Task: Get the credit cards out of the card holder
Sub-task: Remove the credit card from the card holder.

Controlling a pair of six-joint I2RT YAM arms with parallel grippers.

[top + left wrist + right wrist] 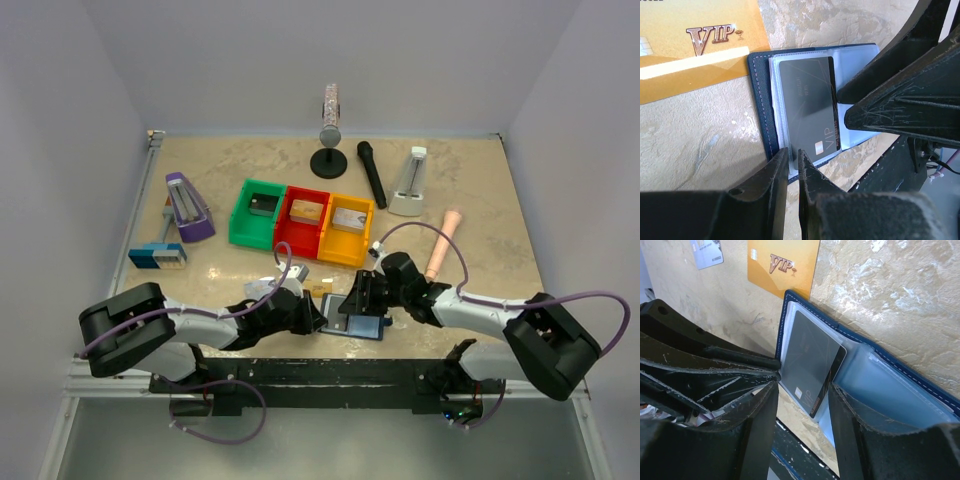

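i read my left arm (200,325) as white links with bulky black joint housings | right arm (480,312) same white-and-black build | purple cable (600,297) looped along each | left gripper (793,152) matte black wedge fingers, scratched, one small round hole | right gripper (802,387) black, scuffed pale at edges

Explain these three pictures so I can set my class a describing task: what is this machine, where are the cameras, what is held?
Two robot arms are bolted to the edge of a table. One picture looks down from above; the others come from cameras on each wrist. The left gripper looks pinched on the edge of the card holder, an open navy wallet; the right gripper is open over it. A black card sits in the wallet; a gold card and grey card lie on the table, with coloured bins farther back.
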